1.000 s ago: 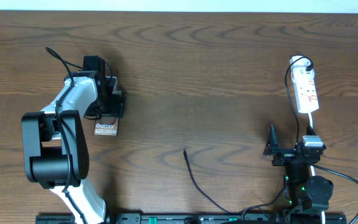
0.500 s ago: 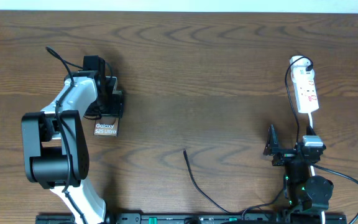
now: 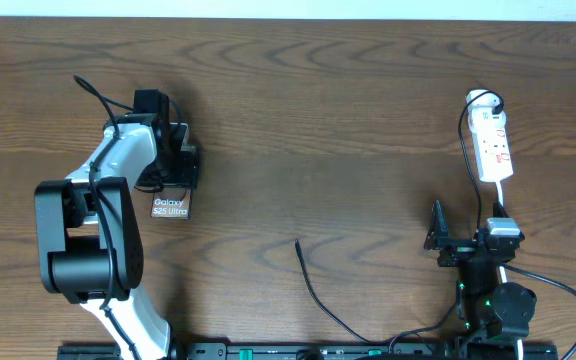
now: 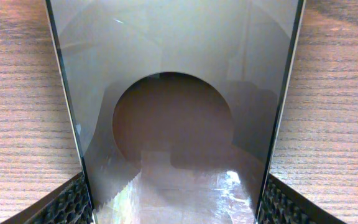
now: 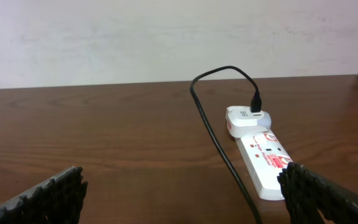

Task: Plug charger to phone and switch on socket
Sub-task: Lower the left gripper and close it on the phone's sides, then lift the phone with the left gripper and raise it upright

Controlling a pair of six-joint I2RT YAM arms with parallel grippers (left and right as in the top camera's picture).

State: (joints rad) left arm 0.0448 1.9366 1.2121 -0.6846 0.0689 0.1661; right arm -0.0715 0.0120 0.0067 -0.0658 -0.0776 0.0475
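Nearest to the robot, the charger lies loose on the table, its plug tip pointing away from the base, with nothing holding it. A little to the right, the right gripper stands with its jaws wide apart and empty. Further out on the left lies the phone, well apart from the tip. The left gripper is over it, and its pads lie against both long edges, so it appears clamped on the phone. Farthest, at the right, is the socket, untouched. I judge that the step in hand is securing the phone. Next, the right gripper has to take the cable close behind its tip and bring it in line with the phone's port, which is not visible.
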